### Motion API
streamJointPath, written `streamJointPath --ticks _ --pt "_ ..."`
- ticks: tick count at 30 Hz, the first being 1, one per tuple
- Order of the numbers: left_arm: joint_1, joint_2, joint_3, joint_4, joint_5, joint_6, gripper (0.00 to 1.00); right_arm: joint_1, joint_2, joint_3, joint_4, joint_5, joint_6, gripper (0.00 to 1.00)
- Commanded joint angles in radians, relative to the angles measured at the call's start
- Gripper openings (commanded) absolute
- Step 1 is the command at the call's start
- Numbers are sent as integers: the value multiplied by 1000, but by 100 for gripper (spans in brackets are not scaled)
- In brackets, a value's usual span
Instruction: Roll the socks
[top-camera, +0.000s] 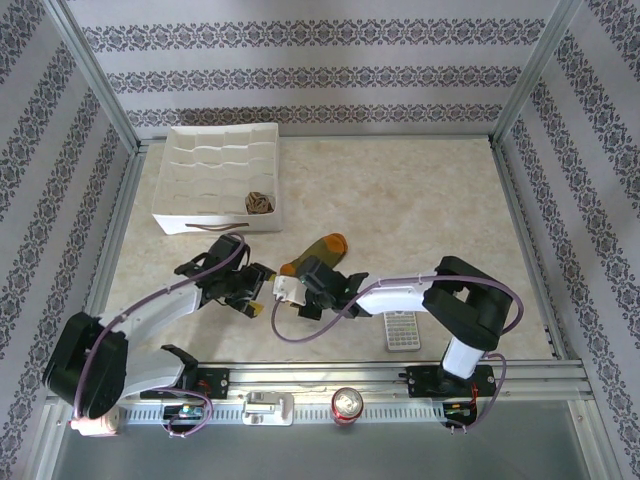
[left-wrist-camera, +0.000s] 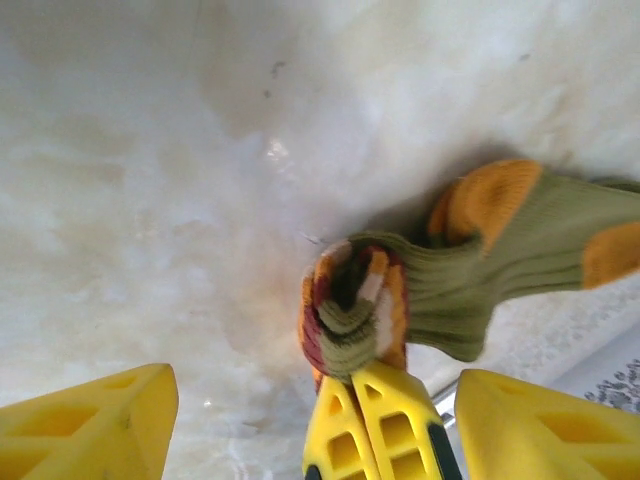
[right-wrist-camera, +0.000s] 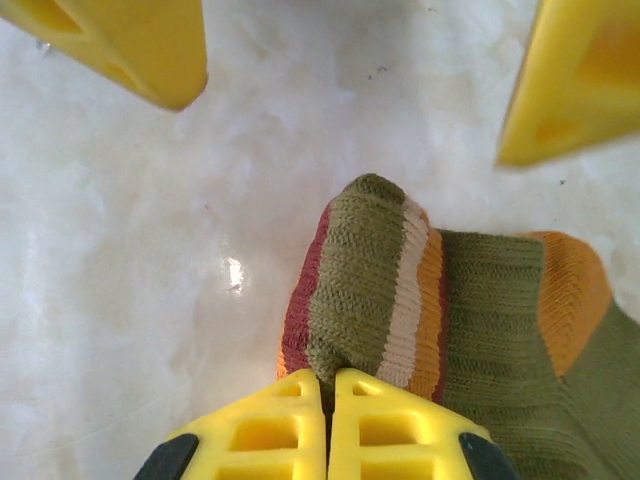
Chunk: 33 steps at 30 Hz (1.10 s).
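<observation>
top external: high at the near edge, looking down on the whole tabletop
wrist views: close, facing tabletop; both share the olive sock

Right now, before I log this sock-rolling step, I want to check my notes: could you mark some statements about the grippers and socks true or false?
1. The right gripper is shut on the olive sock's striped cuff. True.
2. The left gripper also clamps that sock. False: its fingers stand open on either side of the cuff, clear of it.
3. The brown argyle sock sits in a compartment of the white organizer. True.
4. The olive sock lies inside the organizer too. False: it lies on the table, in front of the organizer.
5. A can stands at the near edge, between the arm bases. True.
</observation>
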Motion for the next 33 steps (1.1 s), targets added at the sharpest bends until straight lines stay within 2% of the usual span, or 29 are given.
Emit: streamJointPath --ticks 1,4,8,12,16,19,24,30,33 --pt "21 -46 4 -87 -46 28 72 -49 41 -18 -169 -220 117 0" --pt "21 -80 -23 -45 -50 35 66 -99 63 -7 -169 -337 175 0" --pt "8 -72 -85 173 2 12 56 -154 97 8 -167 -445 243 0" --pt "-16 -33 -91 272 14 14 56 -221 168 50 -191 -581 323 0" --pt "-38 28 -112 345 24 -16 61 -264 225 82 -204 -675 387 0" --pt "-58 78 -113 399 19 -35 65 -274 237 99 -221 -701 400 0" --pt "-85 163 -86 431 13 -53 63 -286 247 109 -223 -731 419 0" --pt "-111 208 -73 408 -3 -84 50 -293 249 119 -223 -740 426 0" --pt "-123 239 -59 372 -11 -93 38 -292 243 117 -218 -741 422 0"
